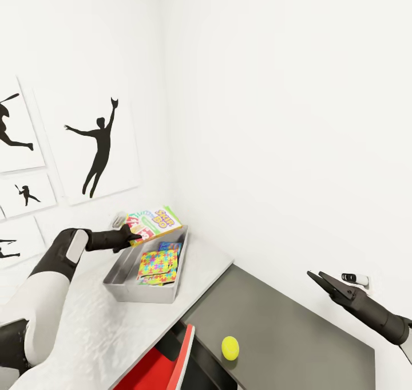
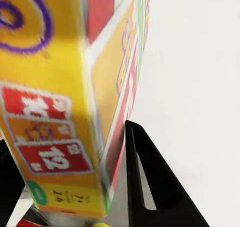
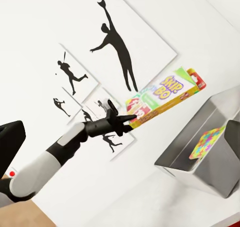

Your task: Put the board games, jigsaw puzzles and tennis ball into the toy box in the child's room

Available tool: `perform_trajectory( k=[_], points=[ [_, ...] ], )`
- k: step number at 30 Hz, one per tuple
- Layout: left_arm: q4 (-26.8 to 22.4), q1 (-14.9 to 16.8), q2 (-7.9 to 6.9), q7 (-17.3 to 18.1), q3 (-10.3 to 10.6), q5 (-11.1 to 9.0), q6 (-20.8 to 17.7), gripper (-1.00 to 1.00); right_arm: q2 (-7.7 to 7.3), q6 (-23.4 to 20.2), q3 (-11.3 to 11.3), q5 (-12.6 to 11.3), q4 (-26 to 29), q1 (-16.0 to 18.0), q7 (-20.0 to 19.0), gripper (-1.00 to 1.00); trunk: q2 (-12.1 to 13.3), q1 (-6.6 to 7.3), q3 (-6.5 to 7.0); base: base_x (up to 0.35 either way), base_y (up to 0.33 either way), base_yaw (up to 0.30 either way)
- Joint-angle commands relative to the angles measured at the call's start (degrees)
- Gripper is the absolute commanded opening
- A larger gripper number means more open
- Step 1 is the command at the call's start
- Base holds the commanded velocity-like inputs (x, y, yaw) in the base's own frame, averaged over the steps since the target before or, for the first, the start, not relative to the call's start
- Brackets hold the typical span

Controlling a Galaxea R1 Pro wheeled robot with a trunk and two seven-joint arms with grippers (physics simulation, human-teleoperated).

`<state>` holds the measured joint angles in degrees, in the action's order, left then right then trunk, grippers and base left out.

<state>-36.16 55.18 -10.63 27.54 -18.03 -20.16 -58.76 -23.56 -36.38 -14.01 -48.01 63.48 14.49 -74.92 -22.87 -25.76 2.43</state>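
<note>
over toy box [image 1: 123,271], left claw [image 1: 135,236] holds tilted skip-bo [image 1: 153,223].

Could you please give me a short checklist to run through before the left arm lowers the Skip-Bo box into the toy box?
1. Left gripper clamped on the Skip-Bo box: ok.
2. Skip-Bo box held over the far end of the toy box: ok.
3. Room in the toy box: cannot tell; a jigsaw puzzle already lies inside.
4. Right gripper away from the toy box: ok.
5. Tennis ball collected: not ok; it lies on the dark grey cabinet.
</note>
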Motion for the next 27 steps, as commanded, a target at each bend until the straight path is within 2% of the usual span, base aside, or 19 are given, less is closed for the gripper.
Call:
perform_trajectory(
  k=[1,3,8,14,18,20,22,25,27],
  points=[
    [0.0,0.3,0.39,-0.54,-0.6,0.1,-0.29,-1.0,-0.01,-0.51,0.02,-0.24,-0.02,0.01,-0.06,1.0,-0.05,-0.02,-0.03,0.0,0.0,0.0],
    [-0.08,1.3,1.61,-3.24,-2.01,-0.43,-0.21,-1.0,-0.02,-0.53,0.03,-0.24,-0.02,0.01,-0.05,1.0,-0.05,-0.02,-0.03,0.0,0.0,0.0],
    [-0.37,1.95,2.95,-6.28,-3.64,-0.96,-0.1,-1.0,-0.03,-0.53,0.03,-0.24,-0.04,0.01,-0.05,1.0,-0.05,-0.02,-0.03,0.0,0.0,0.0],
    [-0.85,2.1,3.77,-7.39,-4.48,-1.14,1.78,-1.0,-0.07,-0.54,0.04,-0.24,-0.1,0.01,-0.08,1.0,-0.05,-0.02,-0.03,0.0,0.0,0.0],
    [-0.97,2.12,5.11,-8.3,-8.45,-1.19,5.4,-1.0,-0.08,-0.54,0.02,-0.24,-0.11,0.01,-0.11,1.0,-0.05,-0.02,-0.03,0.0,0.0,0.0],
    [-1.0,2.12,6.68,-11.03,-13.17,-1.27,6.6,-1.0,-0.08,-0.54,-0.02,-0.24,-0.16,0.01,-0.11,1.0,-0.05,-0.02,-0.03,0.0,0.0,0.0],
    [-1.05,2.13,7.68,-13.62,-15.89,-1.32,7.0,-1.0,-0.08,-0.54,-0.04,-0.24,-0.18,0.01,-0.11,1.0,-0.05,-0.02,-0.03,0.0,0.0,0.0],
    [-1.98,2.13,8.8,-16.69,-17.99,-1.5,7.32,-1.0,-0.08,-0.54,-0.05,-0.24,-0.23,0.01,-0.13,1.0,-0.05,-0.02,-0.03,0.0,0.0,0.0],
    [-2.85,2.13,9.43,-17.29,-18.41,-1.63,7.39,-1.0,-0.08,-0.54,-0.03,-0.24,-0.22,0.01,-0.13,1.0,-0.05,-0.02,-0.03,0.0,0.0,0.0]
  ],
)
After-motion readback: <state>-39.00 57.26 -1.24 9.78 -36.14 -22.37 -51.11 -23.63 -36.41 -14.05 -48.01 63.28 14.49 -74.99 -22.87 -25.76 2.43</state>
